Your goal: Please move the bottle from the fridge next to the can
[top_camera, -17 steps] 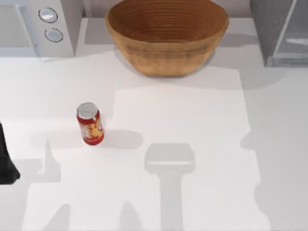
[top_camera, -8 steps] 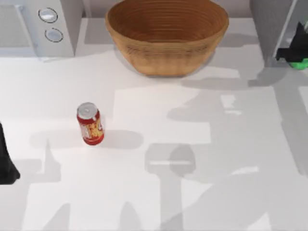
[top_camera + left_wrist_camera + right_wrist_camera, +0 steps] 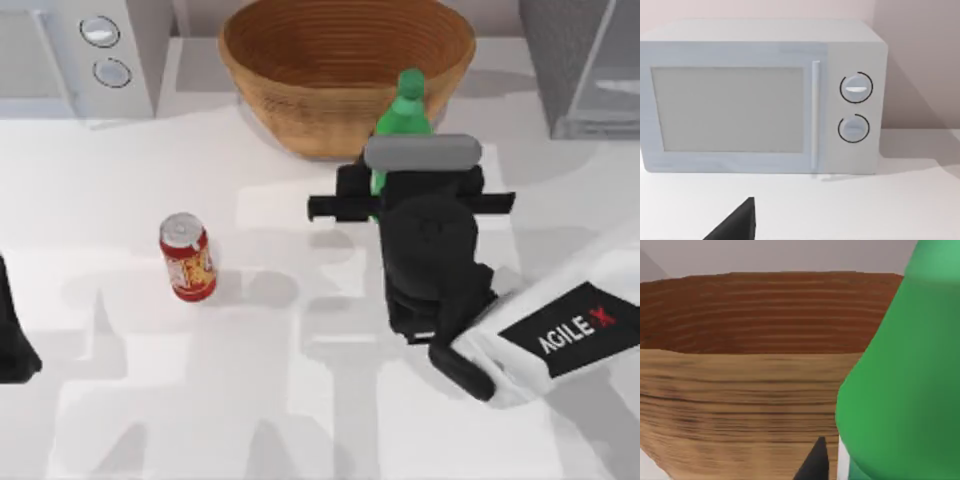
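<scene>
Bottle (image 3: 404, 110) first: it is out of the fridge (image 3: 585, 65) and up over the middle of the bench (image 3: 300, 400), carried by the right pincer (image 3: 410, 190). Its neck and cap rise just beyond the pincer, in front of the woven basket (image 3: 300, 60), while the body sits down between the fingers; I judge the pincer clamped on the bottle, since the bottle hangs upright there with nothing else bearing it. In the right wrist view the green shoulder (image 3: 900, 370) looms close against the basket wall (image 3: 740, 405), with a dark fingertip (image 3: 815, 465) just beside it.

As for progress, the fetching looks done and the carry is partway through. The can (image 3: 187, 257) stands upright well to the pincer's left, apart from it, with bare bench between. What remains, as I read it, is to travel across to the can, lower the bottle upright just beside it without knocking it, and let go.

The bottle is green, translucent-looking plastic with a green screw cap, upright, taller than the red can.

The left pincer (image 3: 12, 340) is parked at the bench's left edge, facing the white microwave (image 3: 760, 100); whether its fingers are apart I cannot tell.
</scene>
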